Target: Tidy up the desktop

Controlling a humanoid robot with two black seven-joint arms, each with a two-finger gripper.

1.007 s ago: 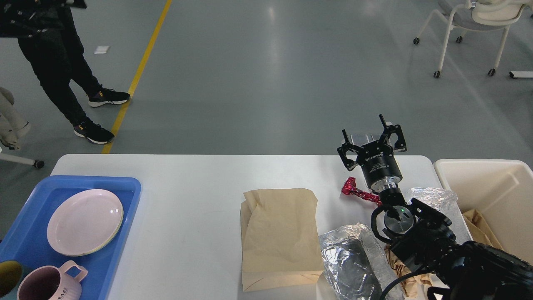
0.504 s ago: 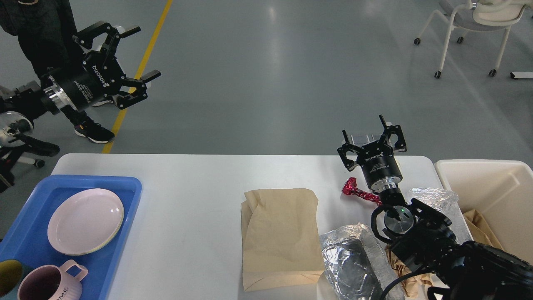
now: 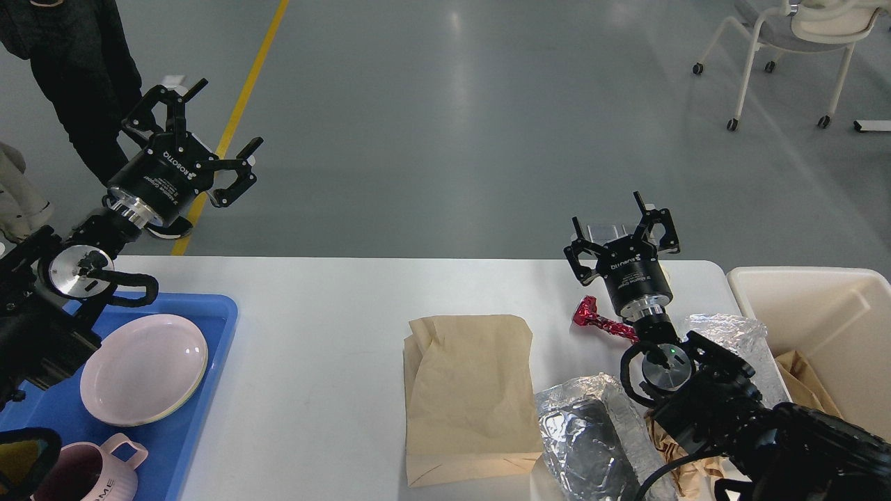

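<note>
Gaping above the desktop (image 3: 334, 292), both fingers (empty).

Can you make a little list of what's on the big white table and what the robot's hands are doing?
desktop: white, holds trash and dishes
middle: brown paper bag, flat
right: foil wrappers, red wrapper
left: blue tray with pink plate, pink mug
far right: cream bin
left end effector: open, empty
right end effector: open, empty

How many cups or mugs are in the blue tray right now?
2: a pink mug at the tray's near edge, and a dark cup left of it, partly cut off by the frame. Others may lie outside view.
</note>
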